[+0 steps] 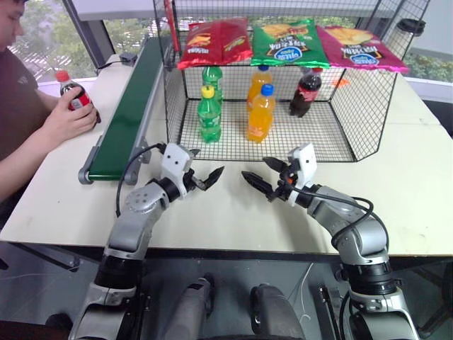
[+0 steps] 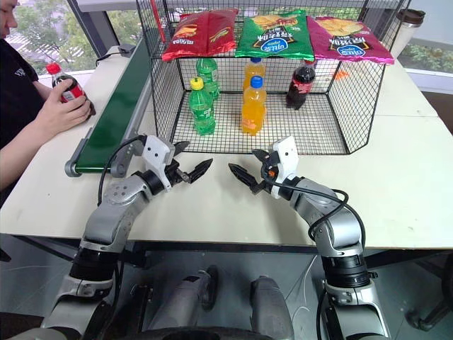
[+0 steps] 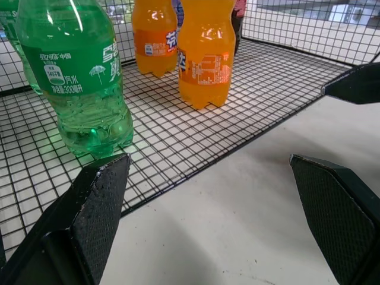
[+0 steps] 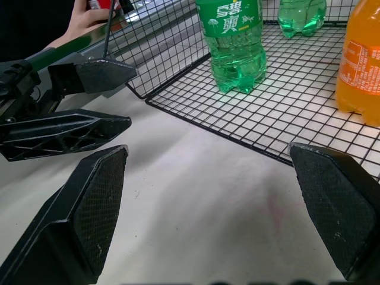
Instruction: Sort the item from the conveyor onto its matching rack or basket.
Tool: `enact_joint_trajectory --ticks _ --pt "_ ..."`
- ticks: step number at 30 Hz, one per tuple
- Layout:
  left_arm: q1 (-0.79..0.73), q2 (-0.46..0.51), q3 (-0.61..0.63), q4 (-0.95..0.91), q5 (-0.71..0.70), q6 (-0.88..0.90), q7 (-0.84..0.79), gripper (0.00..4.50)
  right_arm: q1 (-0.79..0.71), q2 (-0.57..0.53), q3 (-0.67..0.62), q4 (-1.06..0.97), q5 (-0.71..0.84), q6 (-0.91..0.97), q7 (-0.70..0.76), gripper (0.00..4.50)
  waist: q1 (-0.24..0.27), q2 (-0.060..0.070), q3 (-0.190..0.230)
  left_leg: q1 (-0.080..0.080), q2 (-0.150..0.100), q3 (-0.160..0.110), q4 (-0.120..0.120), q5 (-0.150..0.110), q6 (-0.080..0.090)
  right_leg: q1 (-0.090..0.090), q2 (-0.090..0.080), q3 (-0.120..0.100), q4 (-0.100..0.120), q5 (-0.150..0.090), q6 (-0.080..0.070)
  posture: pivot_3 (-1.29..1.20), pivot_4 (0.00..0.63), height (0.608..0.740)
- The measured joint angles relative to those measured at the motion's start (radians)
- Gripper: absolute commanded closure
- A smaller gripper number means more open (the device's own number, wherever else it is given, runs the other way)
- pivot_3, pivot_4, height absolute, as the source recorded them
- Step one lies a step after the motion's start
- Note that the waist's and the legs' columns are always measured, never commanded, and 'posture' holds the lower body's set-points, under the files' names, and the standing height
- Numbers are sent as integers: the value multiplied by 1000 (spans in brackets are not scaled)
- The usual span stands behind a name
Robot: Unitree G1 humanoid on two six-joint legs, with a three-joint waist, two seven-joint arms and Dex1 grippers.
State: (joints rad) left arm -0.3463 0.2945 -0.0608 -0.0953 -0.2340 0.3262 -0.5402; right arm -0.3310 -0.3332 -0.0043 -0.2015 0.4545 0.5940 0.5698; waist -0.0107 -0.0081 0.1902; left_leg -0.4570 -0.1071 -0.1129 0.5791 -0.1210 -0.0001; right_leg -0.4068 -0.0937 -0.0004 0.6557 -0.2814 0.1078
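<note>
cola bottle (image 1: 76, 95): held upright in a person's hand (image 1: 67, 120), beyond conveyor (image 1: 127, 113); left gripper (image 1: 205, 179) nearer, right gripper (image 1: 260, 178) farther, both spread wide, empty.

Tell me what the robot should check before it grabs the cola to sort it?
1. Left gripper open and empty: ok.
2. Right gripper open and empty: ok.
3. Cola on the conveyor: not ok. A person's hand holds it on the table beside the belt.
4. Cola within reach: not ok, probably. Both grippers hover over the table in front of the basket, far from it.
5. Room in the basket: ok. Bare mesh floor lies right of the orange bottles.
6. Matching spot: ok. One cola bottle already stands at the back right.
</note>
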Motion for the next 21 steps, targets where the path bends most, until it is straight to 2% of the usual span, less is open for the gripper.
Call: enact_joint_trajectory --ticks 7,21 --pt "4 -9 4 -27 -18 4 11 0 1 0 0 -4 1 8 -1 31 0 0 0 0 0 0 0 0 0 0 0 0 0 0 0 0 150 738" --pt "28 60 6 -52 -30 44 -26 0 5 47 24 -18 1 4 -23 31 -1 0 0 0 0 0 -1 0 0 -1 0 0 0 0 0 0 150 738"
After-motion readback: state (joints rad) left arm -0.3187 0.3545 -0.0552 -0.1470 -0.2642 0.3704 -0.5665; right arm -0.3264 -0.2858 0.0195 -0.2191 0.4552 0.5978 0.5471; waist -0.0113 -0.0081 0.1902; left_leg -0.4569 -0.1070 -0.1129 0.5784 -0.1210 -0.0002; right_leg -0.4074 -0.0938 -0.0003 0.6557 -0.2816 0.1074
